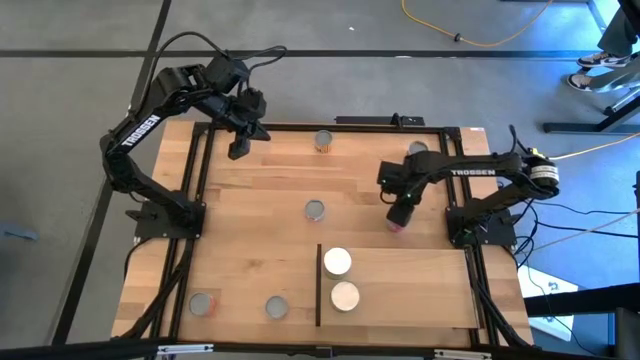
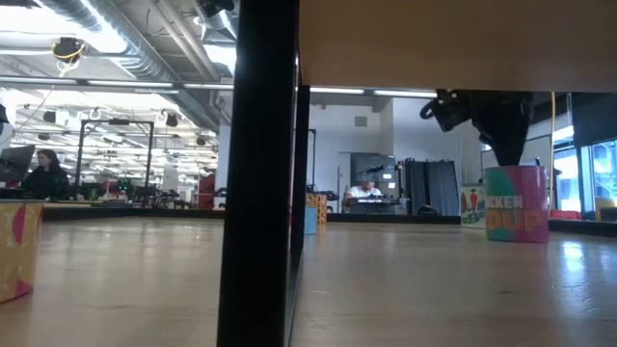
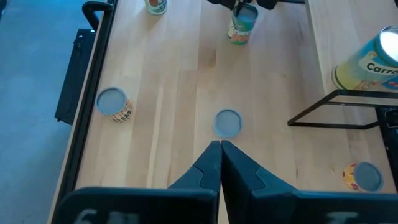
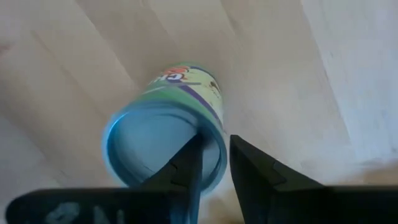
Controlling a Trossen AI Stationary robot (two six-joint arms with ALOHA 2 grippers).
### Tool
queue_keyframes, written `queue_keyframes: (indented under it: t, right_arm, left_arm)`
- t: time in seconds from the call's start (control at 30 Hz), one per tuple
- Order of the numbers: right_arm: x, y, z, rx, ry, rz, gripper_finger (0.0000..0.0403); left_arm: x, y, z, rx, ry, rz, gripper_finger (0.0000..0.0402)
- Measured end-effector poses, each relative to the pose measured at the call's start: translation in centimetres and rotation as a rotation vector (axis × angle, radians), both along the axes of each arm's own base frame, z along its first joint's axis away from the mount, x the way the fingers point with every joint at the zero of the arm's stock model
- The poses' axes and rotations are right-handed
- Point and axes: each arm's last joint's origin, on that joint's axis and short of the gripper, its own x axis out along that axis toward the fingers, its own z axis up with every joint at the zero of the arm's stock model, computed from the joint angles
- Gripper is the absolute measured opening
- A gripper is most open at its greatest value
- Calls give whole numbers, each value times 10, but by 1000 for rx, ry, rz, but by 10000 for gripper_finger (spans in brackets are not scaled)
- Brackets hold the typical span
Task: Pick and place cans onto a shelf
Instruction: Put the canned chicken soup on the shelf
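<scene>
My right jaws [image 4: 214, 165] straddle a can's rim, not yet closed on it, right of centre; left jaws [image 3: 220, 163] idle shut, upper left. Next, I judge: carry it to the shelf [image 1: 420, 290], lower right.

The wooden tabletop [image 1: 260, 210] of pale planks sits inside a black metal frame [image 1: 195, 200], on a grey floor [image 1: 60, 60]. At about one o'clock from the table, a yellow cable [image 1: 480, 40] curls across that floor. At two o'clock, in the far corner, a person's shoes [image 1: 600, 70] show beside the dark legs of some furniture [image 1: 595, 110]. At three o'clock, thin black cables [image 1: 580, 225] trail away from the table's edge. Seen level across the tabletop, a large hall lies behind, with ceiling ducts [image 2: 116, 48] at eleven o'clock, a seated person [image 2: 43, 175] at nine o'clock, and another person at a desk [image 2: 366, 193] near the centre.
</scene>
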Motion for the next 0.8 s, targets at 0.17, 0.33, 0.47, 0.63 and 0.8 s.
queue_keyframes:
  t: [0.17,0.33,0.47,0.63,0.8]
  right_arm:
    - [-3,1,-6,9,11,1,80]
    - [-2,-1,-7,17,-6,-5,21]
    - [0,-1,-7,10,-26,-4,11]
    - [10,-3,9,3,-56,15,6]
    - [21,-6,46,-20,-124,25,6]
  left_arm:
    - [0,0,0,0,0,0,0]
    - [0,0,0,0,0,0,0]
    - [0,0,0,0,0,1,0]
    - [0,0,0,-1,0,1,0]
    - [0,0,0,0,0,1,0]
